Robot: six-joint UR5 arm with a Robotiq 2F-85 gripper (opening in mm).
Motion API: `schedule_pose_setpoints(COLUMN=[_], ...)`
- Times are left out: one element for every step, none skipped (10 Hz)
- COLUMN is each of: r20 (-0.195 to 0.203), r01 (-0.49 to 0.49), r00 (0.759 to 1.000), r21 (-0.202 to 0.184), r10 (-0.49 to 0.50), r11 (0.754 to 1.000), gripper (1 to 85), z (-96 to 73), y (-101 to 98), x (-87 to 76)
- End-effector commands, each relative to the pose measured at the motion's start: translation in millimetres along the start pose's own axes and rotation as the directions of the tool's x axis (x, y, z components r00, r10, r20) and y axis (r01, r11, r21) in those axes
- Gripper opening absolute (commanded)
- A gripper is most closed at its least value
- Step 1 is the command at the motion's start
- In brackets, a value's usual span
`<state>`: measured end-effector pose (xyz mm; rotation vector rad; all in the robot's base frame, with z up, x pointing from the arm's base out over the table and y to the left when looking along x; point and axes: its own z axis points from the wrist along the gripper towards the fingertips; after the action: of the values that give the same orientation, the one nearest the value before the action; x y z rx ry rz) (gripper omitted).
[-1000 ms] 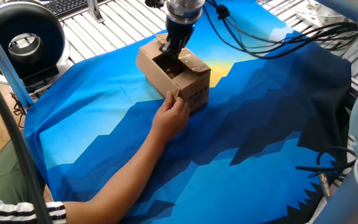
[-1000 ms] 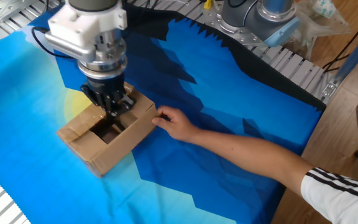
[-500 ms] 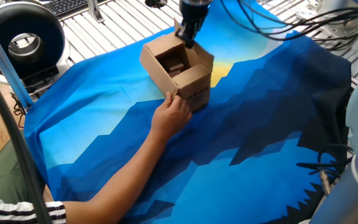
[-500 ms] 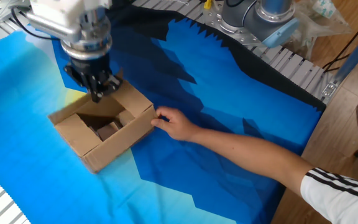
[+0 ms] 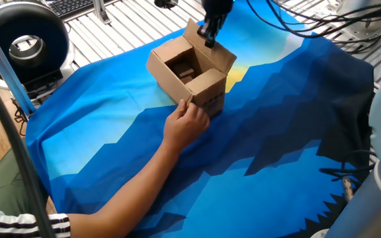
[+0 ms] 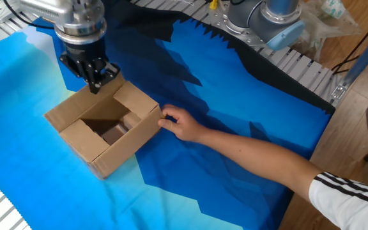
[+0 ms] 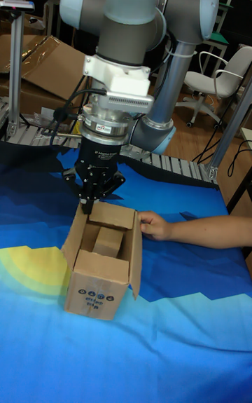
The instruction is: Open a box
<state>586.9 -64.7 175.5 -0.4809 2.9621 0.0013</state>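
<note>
Blue patterned cloth covers your table; in one fixed view the box sits near its far edge, steadied by a person's hand. From the other fixed view, your closed gripper is at the far flap's inner face. Tall fixed view: flaps stand open. Judge it light, stiff cardboard; grip flaps at their free edges.

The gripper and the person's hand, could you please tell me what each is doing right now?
Gripper: shut, at the inner face of a flap of the small brown cardboard box.
Hand: steadying the box's side.

Robotics lab, UR5 arm, alu-slat bench, office chair
</note>
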Motion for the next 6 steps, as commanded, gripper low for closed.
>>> schedule_pose_setpoints(r20=[0.092, 0.114, 0.106, 0.059, 0.020, -0.019], r01=[0.030, 0.049, 0.056, 0.063, 0.086, 0.110], r00=[0.995, 0.992, 0.993, 0.996, 0.996, 0.994], r21=[-0.043, -0.039, -0.028, 0.015, 0.075, 0.123], r10=[-0.026, -0.044, -0.053, -0.064, -0.088, -0.109], r11=[0.999, 0.998, 0.998, 0.998, 0.993, 0.986], gripper=[1.3, 1.3, 1.3, 1.3, 1.3, 1.3], z=[9.7, 13.6, 15.4, 13.0, 7.5, 4.4], y=[1.1, 0.8, -1.6, -13.7, -31.8, -47.0], x=[-8.2, -14.2, -12.1, -0.2, 9.2, 18.2])
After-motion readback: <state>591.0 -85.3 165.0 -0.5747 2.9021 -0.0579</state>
